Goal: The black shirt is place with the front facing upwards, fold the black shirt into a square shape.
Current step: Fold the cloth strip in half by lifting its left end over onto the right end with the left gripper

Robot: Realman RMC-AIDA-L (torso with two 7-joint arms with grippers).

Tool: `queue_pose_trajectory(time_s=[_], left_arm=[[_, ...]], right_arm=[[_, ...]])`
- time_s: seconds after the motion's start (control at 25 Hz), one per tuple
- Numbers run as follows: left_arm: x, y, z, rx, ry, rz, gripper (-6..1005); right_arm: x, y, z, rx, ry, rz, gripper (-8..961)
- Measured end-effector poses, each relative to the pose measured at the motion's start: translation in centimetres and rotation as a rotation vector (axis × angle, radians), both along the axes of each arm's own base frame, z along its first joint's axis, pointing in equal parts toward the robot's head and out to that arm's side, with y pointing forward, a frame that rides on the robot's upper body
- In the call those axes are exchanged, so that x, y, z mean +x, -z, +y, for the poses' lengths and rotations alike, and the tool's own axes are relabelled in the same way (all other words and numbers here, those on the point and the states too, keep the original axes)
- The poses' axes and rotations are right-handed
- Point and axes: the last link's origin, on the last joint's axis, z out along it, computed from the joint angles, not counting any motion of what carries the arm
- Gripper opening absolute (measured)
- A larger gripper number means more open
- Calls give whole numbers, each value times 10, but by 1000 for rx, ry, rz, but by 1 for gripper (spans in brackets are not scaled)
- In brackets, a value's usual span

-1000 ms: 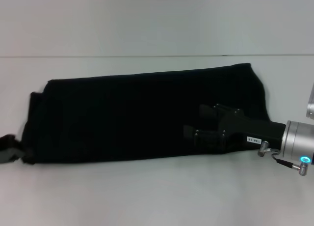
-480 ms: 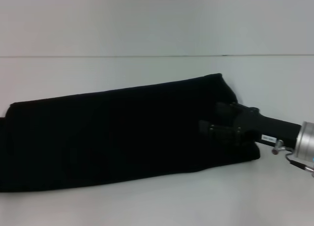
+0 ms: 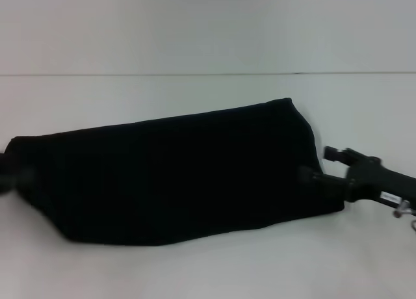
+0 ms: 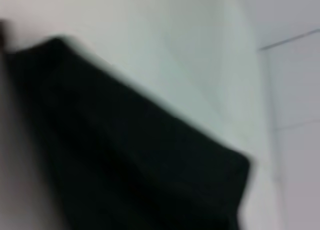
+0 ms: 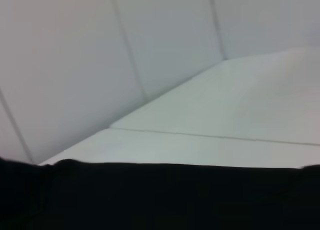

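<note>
Black shirt (image 3: 175, 175) lay on the white table (image 3: 195, 273) as a long folded band, running from the table's left edge to right of centre, its right end angled away from the robot. No lettering or label showed; the surface up was plain black.

Right gripper (image 3: 325, 166) sat at the shirt's right end, near the right border of the head view. Its two fingers stood spread, one fingertip (image 3: 305, 175) above the cloth's right end, the other clear of the cloth. Nothing was pinched between them.

Left gripper (image 3: 10, 172) appeared only as a dark blur at the shirt's left end, at the frame edge; could not tell its finger state.

Left wrist view showed a blurred shirt corner (image 4: 220, 170) on the table. Right wrist view showed black cloth (image 5: 160, 197) filling the foreground, then table, then a pale panelled wall (image 5: 75, 65) beyond.
</note>
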Motion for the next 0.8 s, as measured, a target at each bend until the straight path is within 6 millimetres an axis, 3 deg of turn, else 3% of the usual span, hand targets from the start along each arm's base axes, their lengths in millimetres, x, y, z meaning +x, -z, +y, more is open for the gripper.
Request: queue_pose_trajectory(time_s=[0.24, 0.48, 0.68, 0.8], left_arm=[[65, 20, 61, 30, 186, -151, 27], [142, 79, 115, 33, 343, -219, 27], [193, 136, 123, 33, 437, -238, 26], [206, 167, 115, 13, 457, -241, 26]], right_arm=[[28, -15, -18, 45, 102, 23, 947], [52, -27, -44, 70, 175, 53, 947], [58, -35, -59, 76, 188, 93, 946], [59, -38, -63, 67, 195, 110, 946]])
